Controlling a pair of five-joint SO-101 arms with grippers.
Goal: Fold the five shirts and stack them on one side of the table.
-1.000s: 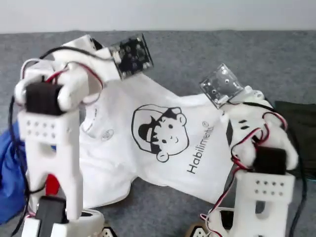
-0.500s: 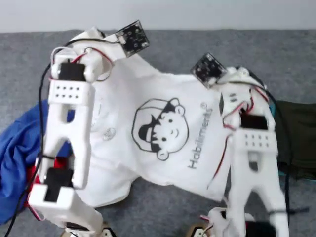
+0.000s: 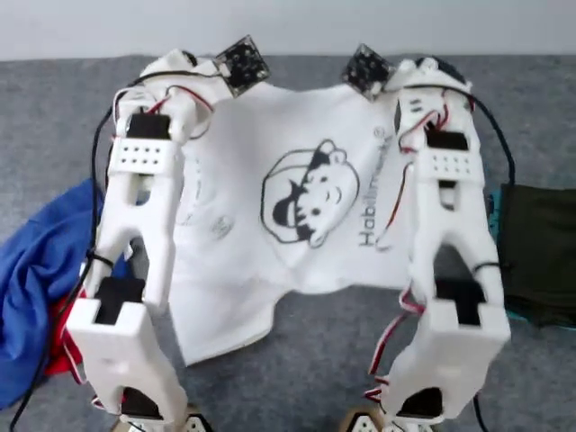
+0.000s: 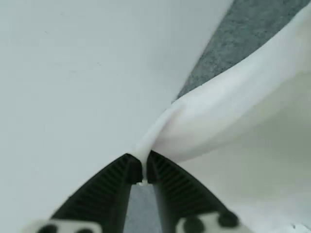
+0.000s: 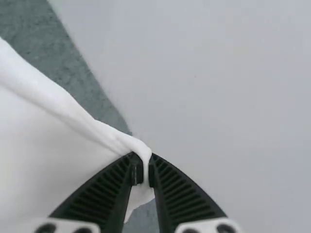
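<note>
A white shirt [image 3: 306, 207] with a cartoon face print is held up by its far corners over the grey table, pulled toward the far edge. My left gripper [image 4: 143, 172] is shut on a pinched fold of the shirt's edge [image 4: 194, 126]; in the high view that arm [image 3: 144, 180] stretches to the far left corner of the shirt. My right gripper [image 5: 143, 172] is shut on another fold of white cloth [image 5: 73, 116]; its arm [image 3: 441, 180] reaches the far right corner. A blue shirt [image 3: 36, 270] lies crumpled at the left with red cloth [image 3: 67, 337] under it. A dark green shirt [image 3: 538, 252] lies at the right.
The grey table [image 3: 333, 360] shows bare at the front between the two arm bases. A pale wall [image 3: 288, 27] runs close behind the table's far edge.
Both arms have stretched toward the far edge, dragging the white shirt's far corners with them. The shirt now is stretched between the raised grippers and farther back.
</note>
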